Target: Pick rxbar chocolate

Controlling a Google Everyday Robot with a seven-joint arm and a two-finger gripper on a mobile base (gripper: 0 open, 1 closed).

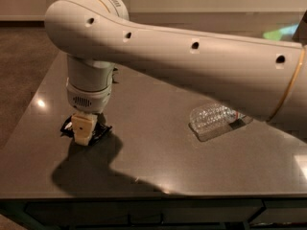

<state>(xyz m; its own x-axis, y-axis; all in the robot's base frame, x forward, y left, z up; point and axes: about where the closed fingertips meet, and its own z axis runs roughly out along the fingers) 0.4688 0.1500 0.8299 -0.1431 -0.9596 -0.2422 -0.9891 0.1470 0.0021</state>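
The rxbar chocolate (100, 130) is a small flat black wrapper lying on the grey table (158, 147) near its left side. Only its dark edges show on either side of the gripper. My gripper (84, 131) hangs straight down from the white arm (192, 56) and sits right on top of the bar, with its tan fingertip (82, 128) down at the level of the wrapper. The middle of the bar is hidden behind the finger.
A clear plastic bottle (213, 119) lies on its side at the table's right, partly under the arm. The table's front edge runs along the bottom, its left edge near the bar. A green patch (280, 32) shows at the far right.
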